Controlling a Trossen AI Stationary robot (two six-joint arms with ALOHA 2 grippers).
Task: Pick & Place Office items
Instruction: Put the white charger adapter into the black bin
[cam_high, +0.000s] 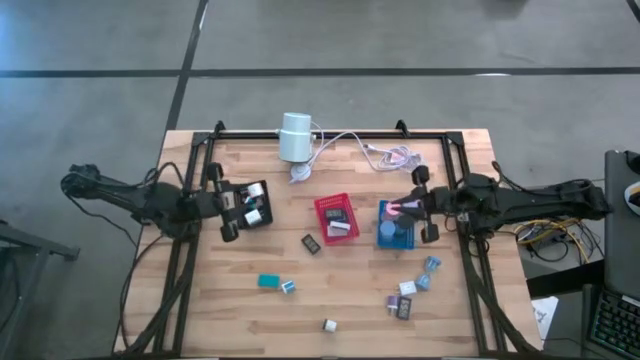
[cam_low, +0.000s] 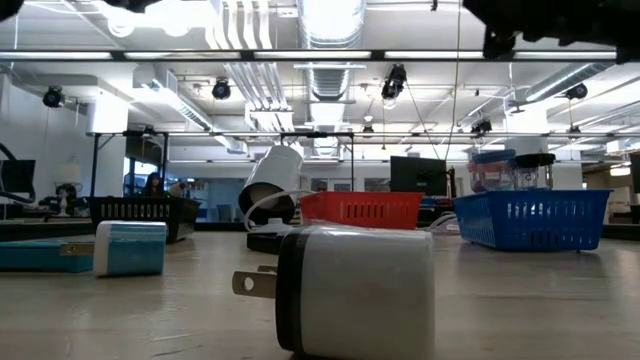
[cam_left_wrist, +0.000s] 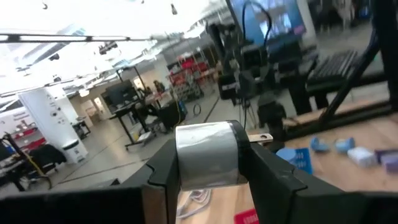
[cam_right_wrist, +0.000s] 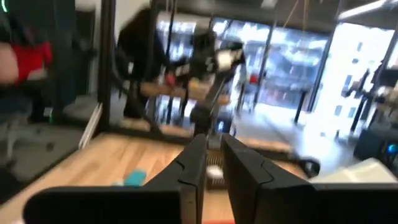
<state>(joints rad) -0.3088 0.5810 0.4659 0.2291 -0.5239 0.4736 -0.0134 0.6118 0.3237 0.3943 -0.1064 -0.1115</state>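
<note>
Closest to the low camera lies a white plug adapter on the near table. My left gripper pinches a white-and-black charger block above the black tray; a tilt could spill it. My right gripper, nearly pressed together, seemingly empty, hovers by the blue tray.

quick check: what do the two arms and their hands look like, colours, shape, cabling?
Both arms are dark, slim, jointed links with black cables along them. The left hand and right hand each end in two flat, dark, wedge-shaped fingers. No markings are readable.
</note>
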